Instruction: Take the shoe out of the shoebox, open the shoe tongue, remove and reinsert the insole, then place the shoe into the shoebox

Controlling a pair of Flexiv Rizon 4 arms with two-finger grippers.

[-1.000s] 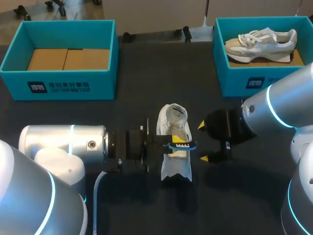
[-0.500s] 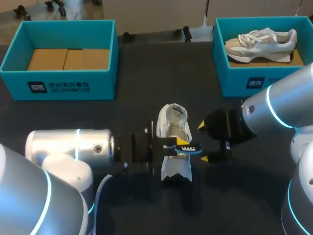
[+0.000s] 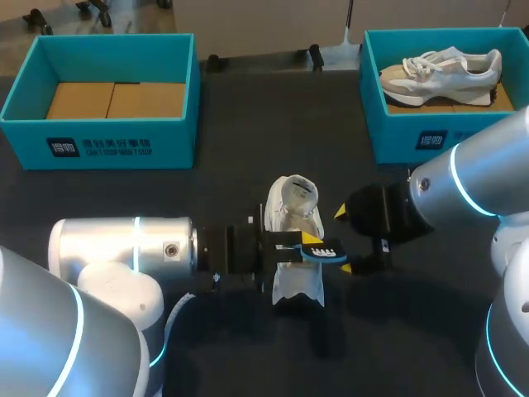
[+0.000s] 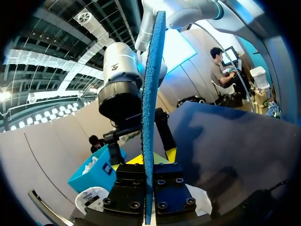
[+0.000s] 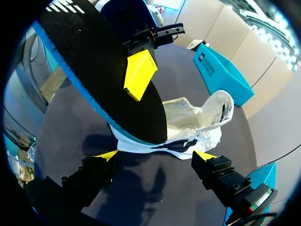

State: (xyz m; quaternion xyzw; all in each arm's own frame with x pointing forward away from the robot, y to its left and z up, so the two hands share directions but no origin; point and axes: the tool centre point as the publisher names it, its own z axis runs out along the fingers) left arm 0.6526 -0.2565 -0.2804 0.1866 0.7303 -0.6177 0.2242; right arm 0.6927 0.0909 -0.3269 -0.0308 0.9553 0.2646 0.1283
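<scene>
Found the white shoe (image 3: 293, 198) out of its box, lying on the dark table (image 3: 248, 124) near the middle, set lengthwise toward the far edge, tongue pulled up. Saw the left gripper (image 3: 312, 246), stretched in from the left across the shoe's middle, clamped from both sides on the insole (image 3: 327, 251). Noted the insole as a thin pad with a blue edge and a black face, held just above the shoe and sticking out past its right side. Saw the same grip from the left wrist, with the insole standing edge-on between the two fingers. Saw the right gripper (image 3: 346, 240) just beside the shoe's right side, fingers spread wide, holding nothing, the insole's free end between the two yellow tips; could not tell whether touching. From the right wrist, saw the insole tilted over the shoe, ahead of those parted fingers. Noted a teal shoebox (image 3: 99, 145) at the far left with a bare cardboard bottom. Noted a second teal shoebox (image 3: 405, 136) at the far right with another pale shoe (image 3: 438, 70) inside.
</scene>
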